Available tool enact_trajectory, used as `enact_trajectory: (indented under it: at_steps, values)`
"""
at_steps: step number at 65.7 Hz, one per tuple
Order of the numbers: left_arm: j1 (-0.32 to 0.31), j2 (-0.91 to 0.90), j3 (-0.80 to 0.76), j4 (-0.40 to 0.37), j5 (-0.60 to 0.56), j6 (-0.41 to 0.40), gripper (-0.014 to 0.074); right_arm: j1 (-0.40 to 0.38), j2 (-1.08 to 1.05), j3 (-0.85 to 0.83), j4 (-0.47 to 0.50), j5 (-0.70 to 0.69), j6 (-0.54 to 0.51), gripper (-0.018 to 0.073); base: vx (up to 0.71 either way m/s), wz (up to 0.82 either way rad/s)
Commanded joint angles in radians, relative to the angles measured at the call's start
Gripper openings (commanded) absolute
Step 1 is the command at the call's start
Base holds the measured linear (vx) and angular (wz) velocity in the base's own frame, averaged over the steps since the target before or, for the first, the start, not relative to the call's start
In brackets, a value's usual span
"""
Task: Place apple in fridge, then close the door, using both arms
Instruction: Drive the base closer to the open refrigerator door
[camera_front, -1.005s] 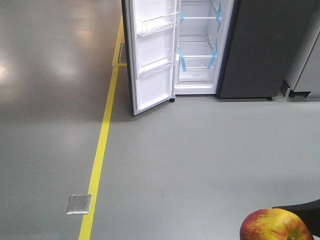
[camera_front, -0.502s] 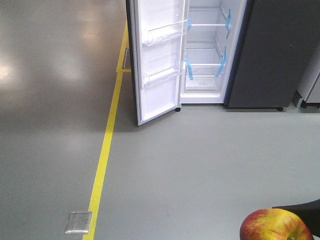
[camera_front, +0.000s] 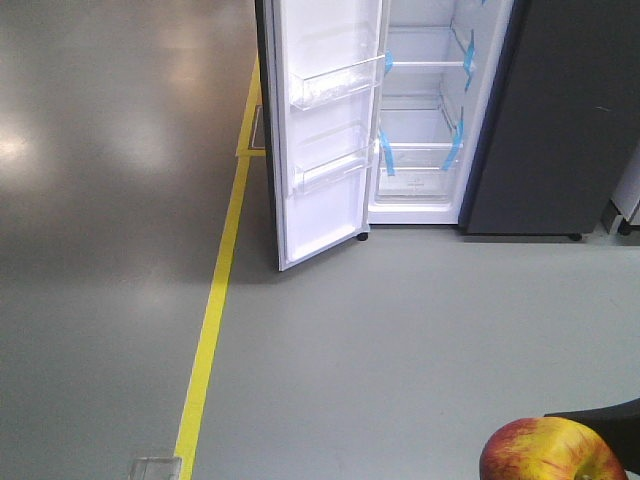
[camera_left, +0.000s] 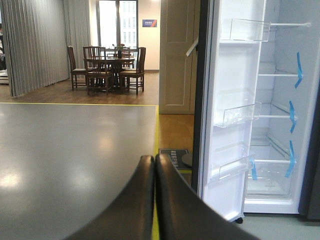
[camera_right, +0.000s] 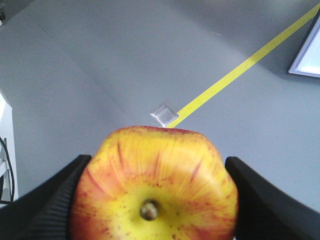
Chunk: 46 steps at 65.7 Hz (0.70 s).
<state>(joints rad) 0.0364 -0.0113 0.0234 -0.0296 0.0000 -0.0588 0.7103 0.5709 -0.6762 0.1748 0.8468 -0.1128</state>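
I see the right gripper (camera_right: 157, 200) clamping the apple (camera_right: 155, 170), the left gripper (camera_left: 154, 172) pinched shut and empty; clipping that far open door (camera_front: 322, 130) might dislodge it.

A glossy grey floor (camera_front: 400, 340) carries a yellow tape line (camera_front: 210, 330); at upper left, a dark wooden dining table (camera_left: 110, 60) with chairs (camera_left: 134, 74) stands before bright tall windows (camera_left: 128, 22).

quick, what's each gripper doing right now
Left gripper: closed, fingers pressed together, holding nothing.
Right gripper: closed on the apple, one finger on each side.
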Motion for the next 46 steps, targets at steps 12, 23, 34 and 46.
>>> enact_trajectory:
  at_steps: [12, 23, 34, 46]
  values:
    - [-0.005, -0.016, 0.03, -0.004, -0.074, -0.007, -0.0006, -0.001, 0.003, -0.026, 0.011, -0.065, -0.006, 0.0186, 0.16, -0.01]
    - [-0.005, -0.016, 0.03, -0.004, -0.074, -0.007, -0.0006, -0.001, 0.003, -0.026, 0.011, -0.065, -0.006, 0.0186, 0.14, -0.03]
    - [-0.005, -0.016, 0.03, -0.004, -0.074, -0.007, -0.0006, -0.001, 0.003, -0.026, 0.011, -0.065, -0.006, 0.0186, 0.13, -0.05]
    - [-0.005, -0.016, 0.03, -0.004, -0.074, -0.007, -0.0006, -0.001, 0.003, -0.026, 0.011, -0.065, -0.006, 0.0186, 0.12, -0.07]
